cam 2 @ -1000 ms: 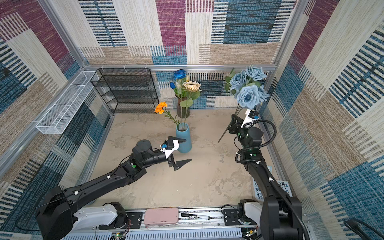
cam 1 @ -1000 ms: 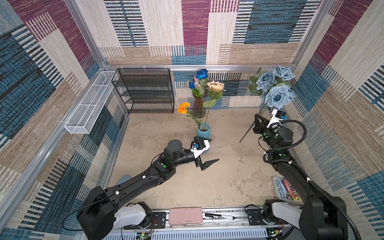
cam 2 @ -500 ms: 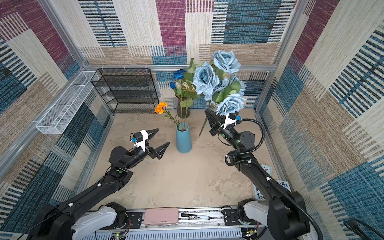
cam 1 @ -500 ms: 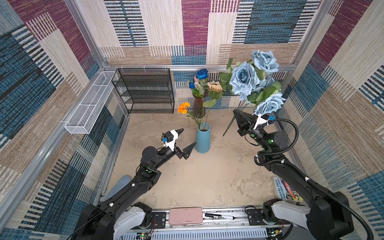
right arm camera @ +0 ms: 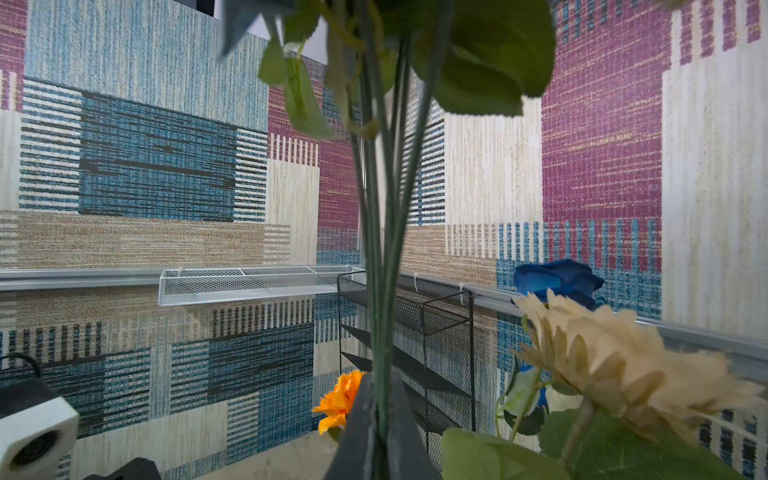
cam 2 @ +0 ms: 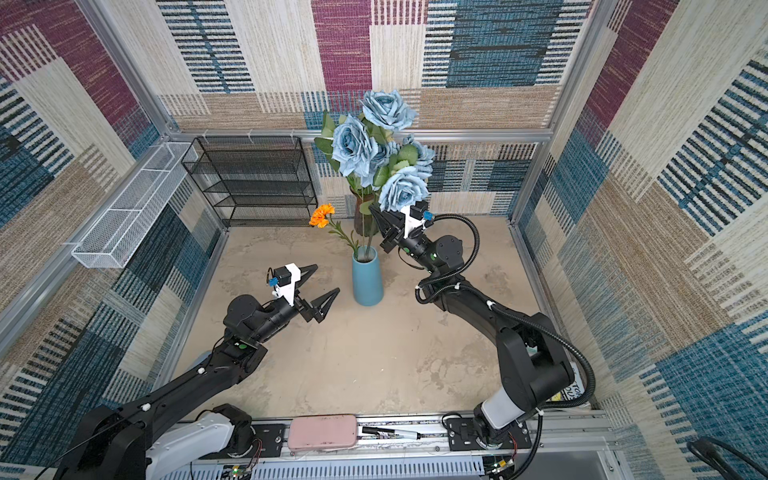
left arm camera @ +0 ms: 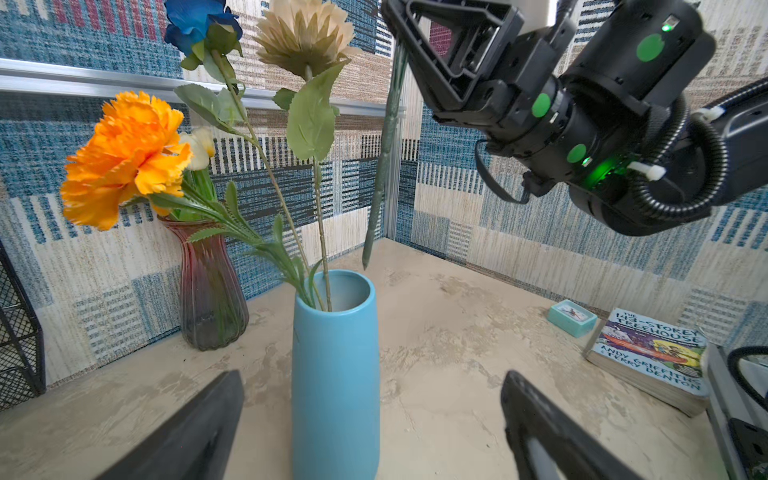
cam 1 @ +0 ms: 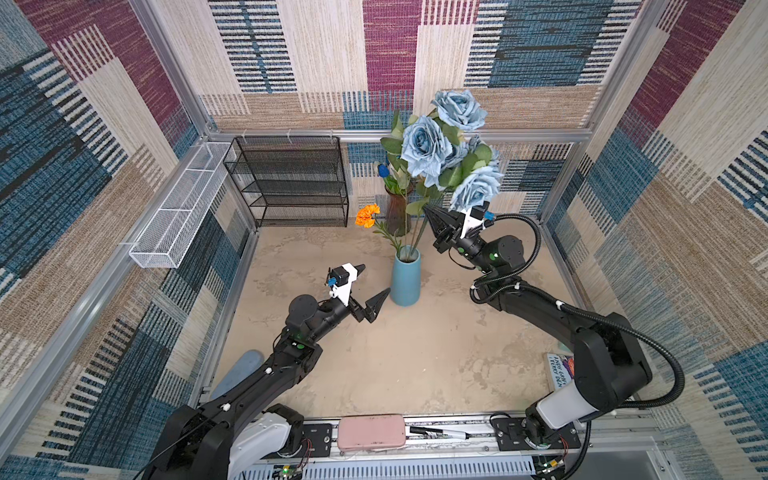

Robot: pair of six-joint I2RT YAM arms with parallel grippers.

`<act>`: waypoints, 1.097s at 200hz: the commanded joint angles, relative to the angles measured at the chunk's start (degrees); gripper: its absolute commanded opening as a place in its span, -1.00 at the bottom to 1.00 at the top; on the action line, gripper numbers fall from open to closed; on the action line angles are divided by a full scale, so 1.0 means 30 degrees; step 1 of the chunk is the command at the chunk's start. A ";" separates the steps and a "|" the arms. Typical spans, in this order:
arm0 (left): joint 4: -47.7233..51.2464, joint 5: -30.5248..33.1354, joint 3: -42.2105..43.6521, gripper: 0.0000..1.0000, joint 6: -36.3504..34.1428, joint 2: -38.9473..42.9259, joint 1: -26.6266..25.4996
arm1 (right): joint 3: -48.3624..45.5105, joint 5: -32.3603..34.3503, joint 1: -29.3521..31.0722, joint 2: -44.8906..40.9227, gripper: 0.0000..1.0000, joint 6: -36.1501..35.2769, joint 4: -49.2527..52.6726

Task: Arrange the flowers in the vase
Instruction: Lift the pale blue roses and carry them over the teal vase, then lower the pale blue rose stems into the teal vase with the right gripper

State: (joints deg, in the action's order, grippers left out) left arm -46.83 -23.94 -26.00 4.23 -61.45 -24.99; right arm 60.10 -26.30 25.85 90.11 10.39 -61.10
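A light-blue vase [cam 1: 406, 278] [cam 2: 367, 278] [left arm camera: 336, 374] stands mid-table and holds an orange flower [cam 1: 368, 215] [left arm camera: 124, 158], a cream sunflower [left arm camera: 303, 33] and a deep-blue rose [left arm camera: 199, 20]. My right gripper [cam 1: 432, 214] [cam 2: 376, 214] [right arm camera: 380, 415] is shut on the stem of a dusty-blue rose bunch [cam 1: 446, 145] [cam 2: 376, 145], held upright. Its stem [left arm camera: 382, 166] ends just above the far side of the vase's rim. My left gripper [cam 1: 376, 278] [cam 2: 327, 277] [left arm camera: 372, 374] is open beside the vase, a finger on either side and apart from it.
A dark red glass vase [cam 1: 397, 210] [left arm camera: 208, 282] with small tulips stands behind the blue one. A black wire shelf [cam 1: 291, 183] is at the back and a white mesh basket [cam 1: 178, 208] on the left wall. A book [left arm camera: 652, 357] and a small teal clock [left arm camera: 571, 318] lie at the right.
My right gripper has carried the rose bunch left from the right wall to above the blue vase. My left gripper, still open, drew back left, then edged toward the vase.
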 commanded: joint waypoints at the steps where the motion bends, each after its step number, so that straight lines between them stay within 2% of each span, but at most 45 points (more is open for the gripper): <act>1: -0.0080 -0.0009 -0.0011 0.99 0.0026 -0.0083 0.0011 | 0.0310 0.0653 0.0082 0.0596 -1.00 -0.0683 -0.0455; 52: -0.0775 -0.0105 0.0053 0.99 0.0199 -0.0988 0.0028 | -0.1001 0.0433 0.0305 0.1407 -1.00 -0.1246 -0.0071; 93: -0.1851 -0.0396 0.0053 0.99 0.0536 -0.2037 0.0013 | -0.2146 -0.0211 0.0712 0.2210 -1.00 -0.2624 0.0121; 112: -0.2198 -0.0436 0.0023 0.99 0.0655 -0.2432 0.0011 | -0.2479 -0.0094 0.0884 0.2886 -0.83 -0.3103 0.0047; 127: -0.2114 -0.0560 -0.0111 0.99 0.0750 -0.2630 0.0014 | -0.2487 -0.0044 0.0922 0.3341 -0.62 -0.3088 0.0143; 150: -0.1502 -0.0799 -0.0441 0.99 0.0678 -0.2701 0.0011 | -0.2715 0.0126 0.0994 0.3437 -0.54 -0.3027 0.0118; 164: -0.1652 -0.0652 -0.0363 0.99 0.0692 -0.2661 0.0011 | -0.3107 0.0467 0.1023 0.3256 -0.33 -0.2966 -0.0168; 184: -0.1738 -0.0577 -0.0299 0.99 0.0670 -0.2656 0.0011 | -0.3696 0.0736 0.1024 0.2715 -0.24 -0.3049 -0.0391; 219: -0.1588 -0.0630 -0.0330 0.99 0.0582 -0.2545 0.0013 | -0.5559 0.1616 0.1023 0.0760 0.33 -0.3222 -0.1431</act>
State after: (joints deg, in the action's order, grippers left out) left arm -50.22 -25.67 -26.79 4.97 -69.34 -24.99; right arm 46.35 -23.97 28.91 95.90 1.41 -59.81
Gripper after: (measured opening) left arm 0.994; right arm 0.595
